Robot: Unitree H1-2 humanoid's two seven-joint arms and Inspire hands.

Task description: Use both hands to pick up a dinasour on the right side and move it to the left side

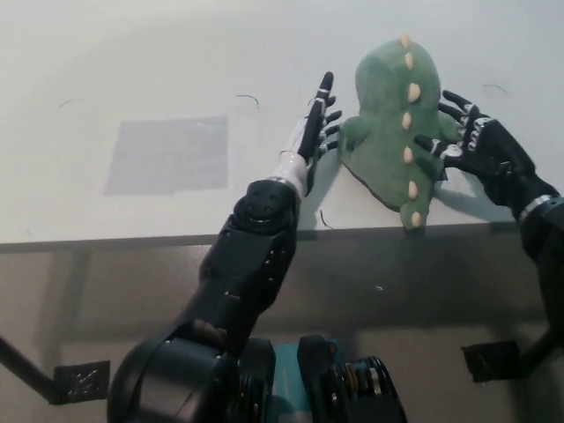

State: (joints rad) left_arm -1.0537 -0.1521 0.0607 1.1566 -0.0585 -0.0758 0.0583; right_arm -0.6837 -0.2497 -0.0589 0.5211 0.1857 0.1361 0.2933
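Between both hands' spread fingers, dinosaur.

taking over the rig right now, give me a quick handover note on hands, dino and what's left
Left hand: open, fingers straight, beside the dinosaur's left flank, touching or nearly so.
Right hand: open, fingers spread against the dinosaur's right side.
Green plush dinosaur: lying flat on the white table, right of the grey patch, tail near the front edge.
Done: both hands flank it. Left: squeeze, lift, carry it to the left side, set down.
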